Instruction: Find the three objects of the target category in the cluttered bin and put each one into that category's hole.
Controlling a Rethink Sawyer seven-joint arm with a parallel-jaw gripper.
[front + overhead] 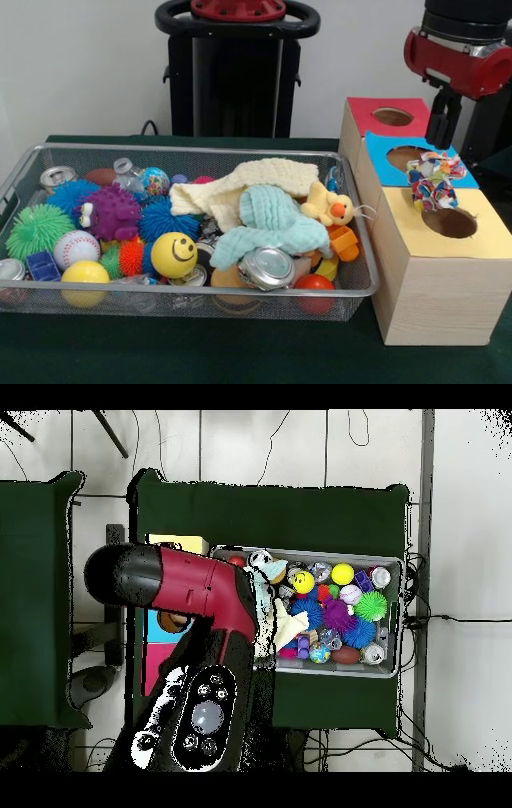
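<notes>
A patterned cloth point(433, 181) is just below the gripper, at the yellow box's hole point(450, 222); the bin point(352, 282) is left cluttered.

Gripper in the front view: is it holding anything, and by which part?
Cannot be told. The gripper is above the patterned cloth at the boxes; no hold shows clearly.
</notes>
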